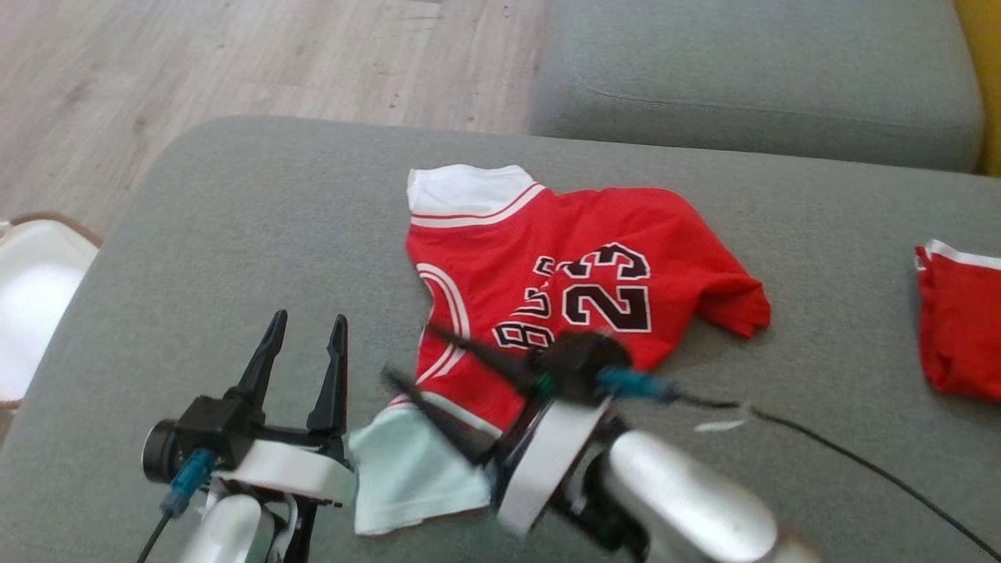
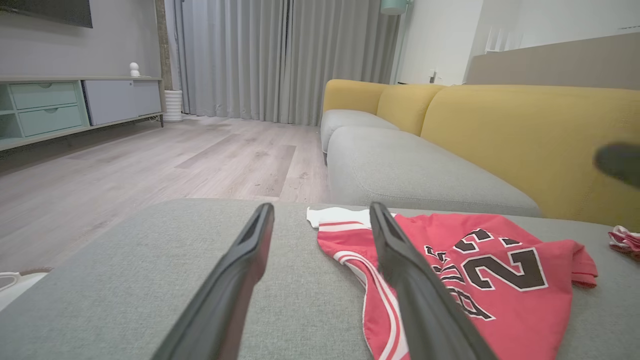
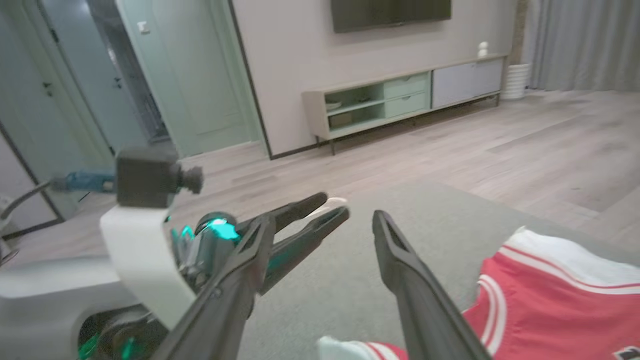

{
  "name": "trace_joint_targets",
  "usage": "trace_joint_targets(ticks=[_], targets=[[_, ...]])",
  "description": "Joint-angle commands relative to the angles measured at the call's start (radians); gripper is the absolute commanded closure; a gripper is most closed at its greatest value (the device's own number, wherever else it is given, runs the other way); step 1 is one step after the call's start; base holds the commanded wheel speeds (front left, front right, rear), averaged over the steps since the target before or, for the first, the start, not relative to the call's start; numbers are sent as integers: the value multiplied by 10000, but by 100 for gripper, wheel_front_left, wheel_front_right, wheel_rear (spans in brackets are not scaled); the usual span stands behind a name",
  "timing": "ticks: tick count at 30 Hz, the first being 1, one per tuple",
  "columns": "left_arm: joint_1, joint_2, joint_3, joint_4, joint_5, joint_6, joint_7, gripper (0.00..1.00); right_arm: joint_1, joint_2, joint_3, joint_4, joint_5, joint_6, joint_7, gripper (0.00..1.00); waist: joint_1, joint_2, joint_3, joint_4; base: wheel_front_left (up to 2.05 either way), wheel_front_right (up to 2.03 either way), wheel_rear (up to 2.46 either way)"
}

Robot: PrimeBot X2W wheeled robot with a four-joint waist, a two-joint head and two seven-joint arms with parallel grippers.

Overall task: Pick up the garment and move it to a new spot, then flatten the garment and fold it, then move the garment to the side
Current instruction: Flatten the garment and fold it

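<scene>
The garment (image 1: 547, 289) is a red jersey with white trim and a black "23". It lies mostly spread on the grey cushion (image 1: 235, 234), its right edge bunched and its pale near hem (image 1: 407, 477) turned up. My right gripper (image 1: 408, 352), blurred, hovers open over the jersey's near left part, fingers pointing left, with nothing between them. My left gripper (image 1: 308, 320) stands open just left of the jersey, also holding nothing. The left wrist view has the jersey (image 2: 500, 280) to the right of my left gripper (image 2: 321, 207). In the right wrist view, the jersey (image 3: 550, 295) lies right of my right gripper (image 3: 322, 220).
A second red cloth (image 1: 958, 328) lies at the cushion's right edge. A black cable (image 1: 860, 461) trails from my right wrist across the cushion. A white object (image 1: 31, 297) sits on the floor at left. A grey sofa seat (image 1: 751, 78) stands beyond, past wooden floor (image 1: 235, 55).
</scene>
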Motion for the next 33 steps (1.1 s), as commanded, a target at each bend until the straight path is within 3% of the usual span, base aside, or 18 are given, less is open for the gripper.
trace_joint_targets(ticks=[1, 7, 12, 17, 23, 33], targets=[[-310, 196, 420, -383, -47, 94, -12, 0, -173, 196, -468, -336, -42, -7, -205, 0, 0, -1, 24, -147, 0, 0, 0], [-375, 134, 312, -595, -51, 92, -40, 0, -83, 196, -3147, -37, -1366, -7, -697, 0, 0, -1, 148, -585, 0, 0, 0], [-556, -35, 238, -763, -65, 58, -139, 0, 675, 196, -6316, 28, -3232, -7, -1191, 0, 0, -1, 359, -1073, 0, 0, 0], [-589, -229, 186, -776, -98, 2, -225, 0, 1749, 196, -8005, -129, -3835, -7, -1611, 0, 0, -1, 503, -1517, 0, 0, 0], [-519, -353, 127, -644, -54, -92, -287, 0, 2764, 196, -8653, -106, -3551, -7, -1880, 0, 0, -1, 599, -1973, 0, 0, 0], [-643, -492, 66, -514, 53, -236, -318, 0, 2749, 197, -8682, 11, -3458, -7, -1904, 0, 0, -1, 826, -2037, 0, 0, 0]])
